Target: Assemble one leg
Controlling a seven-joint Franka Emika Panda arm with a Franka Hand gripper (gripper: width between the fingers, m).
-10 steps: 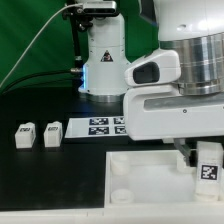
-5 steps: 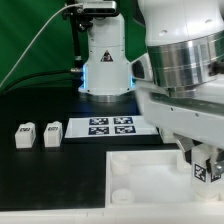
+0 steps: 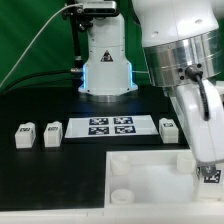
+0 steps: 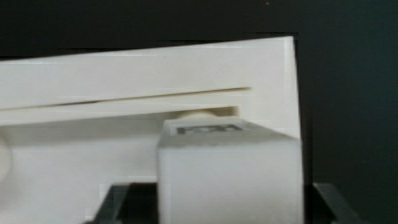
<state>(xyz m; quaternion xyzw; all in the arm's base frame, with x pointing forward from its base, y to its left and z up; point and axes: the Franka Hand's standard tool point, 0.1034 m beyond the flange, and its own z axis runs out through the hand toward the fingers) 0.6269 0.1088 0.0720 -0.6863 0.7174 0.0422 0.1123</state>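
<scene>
My gripper [image 3: 208, 170] is shut on a leg [image 3: 210, 177], a small white block with a black-and-white tag. It holds the leg upright at the near right corner of the white panel [image 3: 140, 172]. In the wrist view the leg [image 4: 222, 165] fills the space between the dark fingers [image 4: 135, 205] of the gripper [image 4: 228, 208], with its end against the panel [image 4: 125, 95]. Two more legs [image 3: 24, 136] [image 3: 52, 133] stand on the table at the exterior view's left. A third leg [image 3: 168, 127] stands behind the panel, beside the arm.
The marker board [image 3: 110, 127] lies on the black table between the loose legs. The robot base [image 3: 105, 70] stands behind it. My arm covers the upper right of the exterior view.
My wrist has turned over the panel's right corner, and the held leg sits slightly lower. The arm's swing has uncovered the leg behind the panel.
</scene>
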